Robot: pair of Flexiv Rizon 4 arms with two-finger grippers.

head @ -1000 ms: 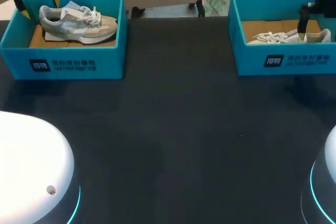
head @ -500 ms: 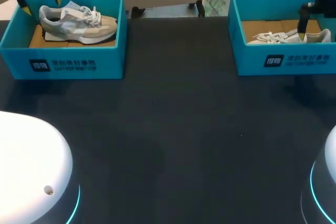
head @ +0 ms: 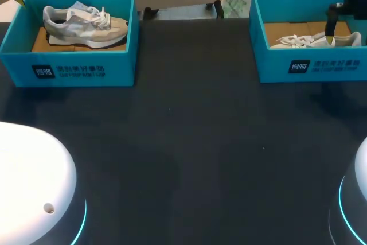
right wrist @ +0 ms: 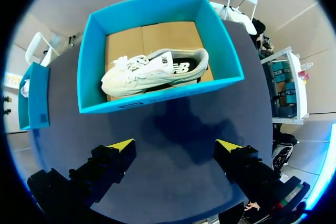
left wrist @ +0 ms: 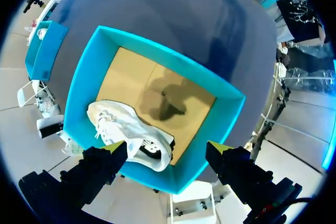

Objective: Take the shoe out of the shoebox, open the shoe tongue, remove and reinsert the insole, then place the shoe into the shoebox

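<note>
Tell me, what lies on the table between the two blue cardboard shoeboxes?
Nothing lies there. The head view shows only bare black tabletop between the left blue cardboard shoebox and the right blue cardboard shoebox.

Looks softly lit from overhead, flat in head view. Swallows light on dark table [head: 195, 153], faint shadows in front of left shoebox [head: 69, 70] and right shoebox [head: 309, 64]. Goes near blown-out white on left arm base [head: 28, 164], cyan glow along its rim. Throws dark blobby shadow on cardboard floor [left wrist: 128, 80] in left wrist view, softer smudge on table near right shoebox in right wrist view.
</note>
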